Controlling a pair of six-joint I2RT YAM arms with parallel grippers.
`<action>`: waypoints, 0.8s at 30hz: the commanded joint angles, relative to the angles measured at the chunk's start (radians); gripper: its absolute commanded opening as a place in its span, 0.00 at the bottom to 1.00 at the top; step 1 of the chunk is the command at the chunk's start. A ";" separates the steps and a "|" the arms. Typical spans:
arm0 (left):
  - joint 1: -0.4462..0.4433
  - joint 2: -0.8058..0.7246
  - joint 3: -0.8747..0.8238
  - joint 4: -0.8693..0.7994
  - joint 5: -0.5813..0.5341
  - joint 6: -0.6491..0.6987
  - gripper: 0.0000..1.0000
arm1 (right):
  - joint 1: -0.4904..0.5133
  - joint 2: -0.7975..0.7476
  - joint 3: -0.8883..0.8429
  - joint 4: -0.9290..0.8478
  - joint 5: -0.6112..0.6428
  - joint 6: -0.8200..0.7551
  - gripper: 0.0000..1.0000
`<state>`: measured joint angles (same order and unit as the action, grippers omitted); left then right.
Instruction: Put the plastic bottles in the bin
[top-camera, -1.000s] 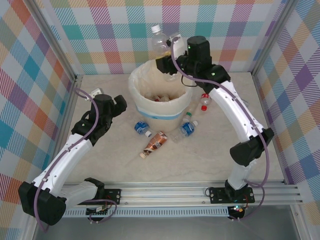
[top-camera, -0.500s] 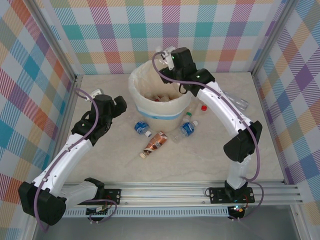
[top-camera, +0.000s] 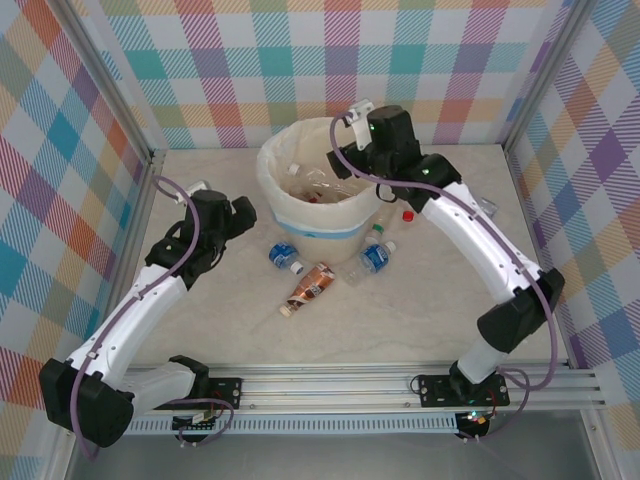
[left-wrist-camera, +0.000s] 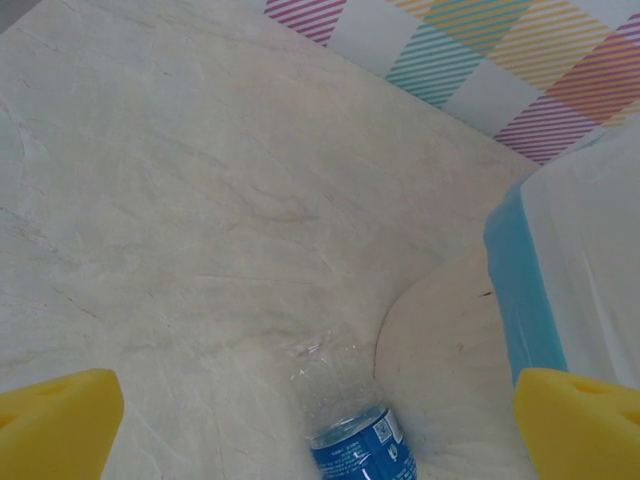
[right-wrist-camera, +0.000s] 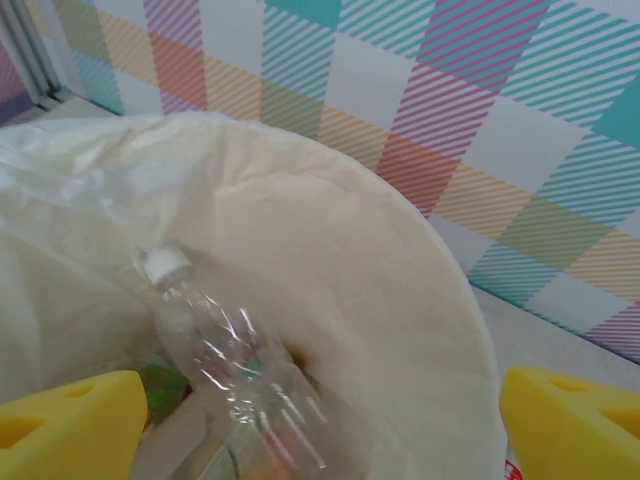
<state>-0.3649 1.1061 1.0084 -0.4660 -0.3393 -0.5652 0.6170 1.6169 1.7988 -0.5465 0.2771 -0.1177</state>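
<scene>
The cream-white bin (top-camera: 318, 232) with its light blue band stands mid-table. My right gripper (top-camera: 348, 160) hangs open over its right rim. In the right wrist view a clear bottle (right-wrist-camera: 235, 365) with a white cap lies loose inside the liner (right-wrist-camera: 400, 300), below my open right gripper (right-wrist-camera: 320, 420). My left gripper (top-camera: 245, 212) is open, left of the bin. A blue-labelled bottle (left-wrist-camera: 358, 445) lies on the table between its yellow fingers (left-wrist-camera: 55, 425), beside the bin (left-wrist-camera: 570, 260). More bottles lie in front: blue (top-camera: 283, 255), brown (top-camera: 310, 285), another blue (top-camera: 375, 258).
Small bottles lie right of the bin, one with a red cap (top-camera: 408, 213), and a clear one (top-camera: 482, 207) lies farther right. Checked walls close off the table on three sides. The aluminium rail (top-camera: 330, 385) runs along the near edge.
My right gripper held a clear bottle high above the bin, swung over the rim and let it go. The bottle now lies in the bin. The left arm hardly moved.
</scene>
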 joint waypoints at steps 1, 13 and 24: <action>0.012 -0.001 -0.022 -0.045 0.015 -0.018 1.00 | 0.006 -0.088 -0.100 0.112 -0.089 0.051 0.94; 0.011 0.032 -0.157 0.025 0.106 -0.100 1.00 | 0.006 -0.436 -0.486 0.293 -0.198 0.187 1.00; 0.009 0.074 -0.228 0.004 0.179 -0.159 1.00 | 0.004 -0.668 -0.880 0.400 0.066 0.368 1.00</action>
<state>-0.3641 1.1847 0.8196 -0.4633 -0.1913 -0.6708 0.6170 0.9829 0.9779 -0.2115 0.2466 0.1486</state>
